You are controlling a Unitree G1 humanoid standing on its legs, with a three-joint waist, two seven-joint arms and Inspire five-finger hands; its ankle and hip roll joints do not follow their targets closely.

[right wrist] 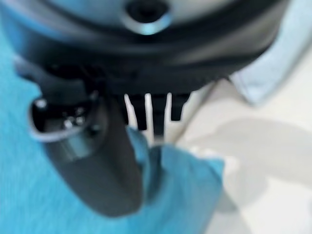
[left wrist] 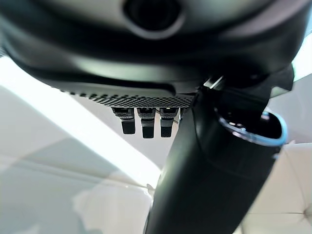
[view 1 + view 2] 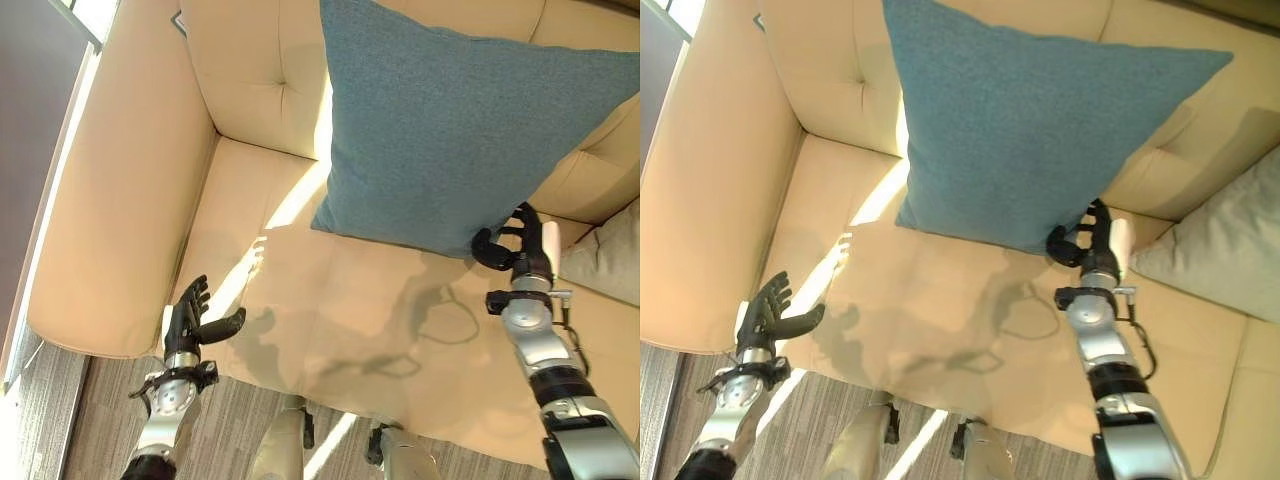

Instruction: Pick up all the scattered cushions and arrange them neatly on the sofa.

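Here the right hand [image 3: 512, 245] let go of the blue cushion's [image 3: 450, 120] lower corner (cushion propped upright, rising up-left against the sofa back [image 3: 260, 70]); left hand [image 3: 195, 320] hung open, well apart.

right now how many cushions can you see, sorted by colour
blue cushion: 1, leaning on the sofa back, its lower corner being let go by the right hand
pale grey cushion: 1, leaning on the sofa back at the robot's right
total: 2
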